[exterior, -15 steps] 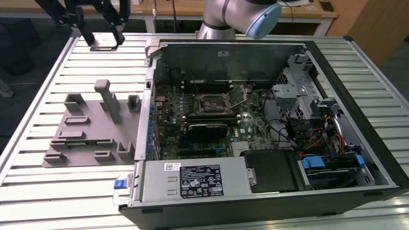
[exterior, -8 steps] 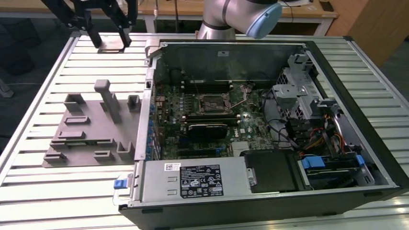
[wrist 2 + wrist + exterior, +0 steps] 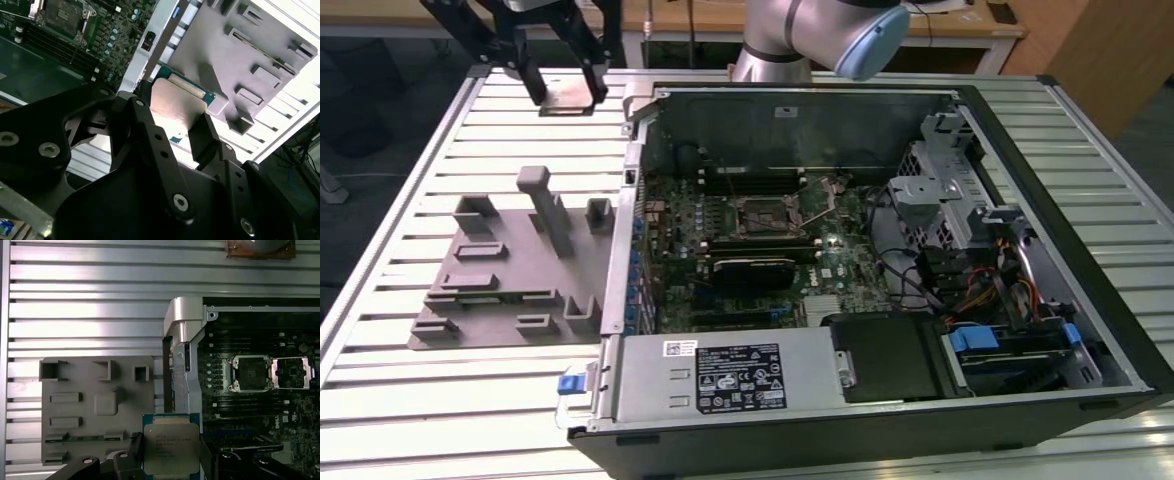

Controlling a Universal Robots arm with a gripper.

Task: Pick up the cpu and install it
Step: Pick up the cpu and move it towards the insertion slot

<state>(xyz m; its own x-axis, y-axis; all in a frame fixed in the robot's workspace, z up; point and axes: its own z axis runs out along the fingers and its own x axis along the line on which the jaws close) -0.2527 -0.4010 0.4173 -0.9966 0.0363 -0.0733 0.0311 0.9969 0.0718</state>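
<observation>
The cpu point(image 3: 567, 97) is a small flat square chip with a silvery top and a green rim. My gripper point(image 3: 566, 95) is shut on it, one black finger on each side, and holds it in the air over the table's far corner on the exterior view's left. Both wrist views show the cpu point(image 3: 180, 100) point(image 3: 171, 444) clamped between the fingers point(image 3: 200, 132). The motherboard's socket point(image 3: 767, 215) point(image 3: 247, 374) lies open inside the computer case, its metal load plate point(image 3: 290, 372) flipped aside. The gripper is well apart from the socket.
A grey plastic fixture tray point(image 3: 507, 270) point(image 3: 95, 405) with raised blocks lies on the slatted table beside the open case point(image 3: 1067, 200). Inside the case sit a power supply point(image 3: 727, 375), a drive cage point(image 3: 947, 195) and cables. The arm's base point(image 3: 787, 40) stands behind the case.
</observation>
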